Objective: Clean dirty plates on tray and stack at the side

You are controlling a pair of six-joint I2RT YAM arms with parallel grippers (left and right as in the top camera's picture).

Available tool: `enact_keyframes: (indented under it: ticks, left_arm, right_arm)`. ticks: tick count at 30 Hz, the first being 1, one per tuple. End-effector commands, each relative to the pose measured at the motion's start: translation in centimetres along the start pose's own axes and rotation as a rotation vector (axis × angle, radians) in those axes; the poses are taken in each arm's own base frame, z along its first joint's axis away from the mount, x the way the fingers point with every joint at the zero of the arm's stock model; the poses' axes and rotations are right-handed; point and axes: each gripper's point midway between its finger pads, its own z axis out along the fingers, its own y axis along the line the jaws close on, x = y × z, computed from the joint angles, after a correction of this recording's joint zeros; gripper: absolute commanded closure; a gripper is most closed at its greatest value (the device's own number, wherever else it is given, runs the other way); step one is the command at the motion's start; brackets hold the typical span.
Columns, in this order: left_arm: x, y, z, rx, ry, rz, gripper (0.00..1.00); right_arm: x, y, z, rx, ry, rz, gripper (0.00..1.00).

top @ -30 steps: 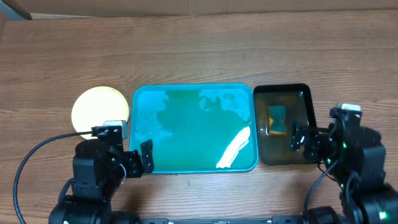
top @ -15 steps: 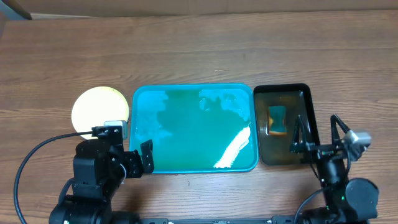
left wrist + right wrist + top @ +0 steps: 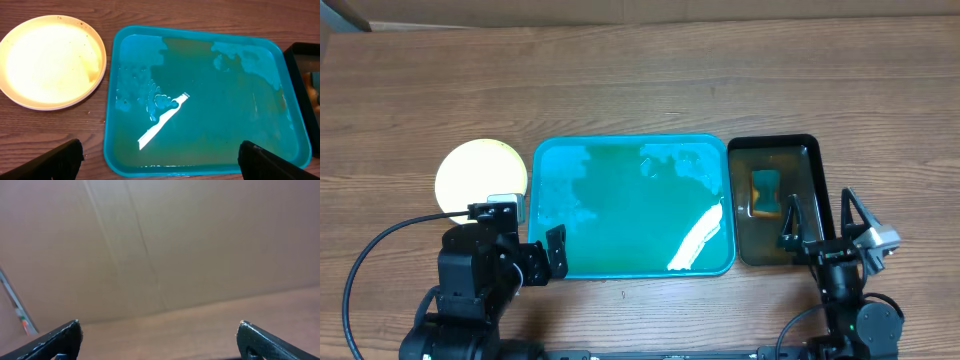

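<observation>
The teal tray (image 3: 620, 215) lies at the table's middle, holding only a film of water; it also shows in the left wrist view (image 3: 210, 100). No plate is on it. A pale yellow-green plate (image 3: 480, 178) sits on the table left of the tray, clean except for faint specks (image 3: 50, 60). I cannot tell whether other plates lie under it. My left gripper (image 3: 535, 255) is open and empty over the tray's front left corner (image 3: 160, 165). My right gripper (image 3: 818, 222) is open and empty, tilted up toward a cardboard wall (image 3: 160, 340).
A smaller black tray (image 3: 810, 150) with a sponge (image 3: 766, 190) in brownish water stands right of the teal tray; its edge shows in the left wrist view (image 3: 305, 55). Bare wood lies behind the trays. A cardboard wall runs along the far edge.
My right arm has tipped its open gripper upward. The left arm, plate and trays have not moved.
</observation>
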Motion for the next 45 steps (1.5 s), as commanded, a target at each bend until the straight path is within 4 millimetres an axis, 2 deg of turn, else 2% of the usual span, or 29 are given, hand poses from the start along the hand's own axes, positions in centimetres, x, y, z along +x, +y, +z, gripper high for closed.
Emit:
enact_keyframes:
  ticks: [1, 3, 7, 18, 45]
  left_arm:
    - [0.0, 0.2, 0.1, -0.013, -0.004, 0.004, 0.0]
    - [0.0, 0.2, 0.1, -0.013, -0.004, 0.004, 0.0]
    - [0.0, 0.2, 0.1, -0.013, -0.004, 0.004, 0.0]
    - [0.0, 0.2, 0.1, -0.013, -0.004, 0.004, 0.0]
    - [0.0, 0.2, 0.1, -0.013, -0.004, 0.004, 0.0]
  right_arm:
    - [2.0, 0.2, -0.1, -0.041, 0.072, -0.062, 0.0]
    - [3.5, 0.4, -0.3, -0.072, 0.135, -0.106, 0.0]
    - [5.9, -0.7, -0.7, -0.026, 0.235, -0.107, 0.0]
    - [5.7, -1.6, -0.7, 0.022, 0.226, -0.153, 0.0]
    - [5.7, -1.6, -0.7, 0.021, 0.225, -0.152, 0.0]
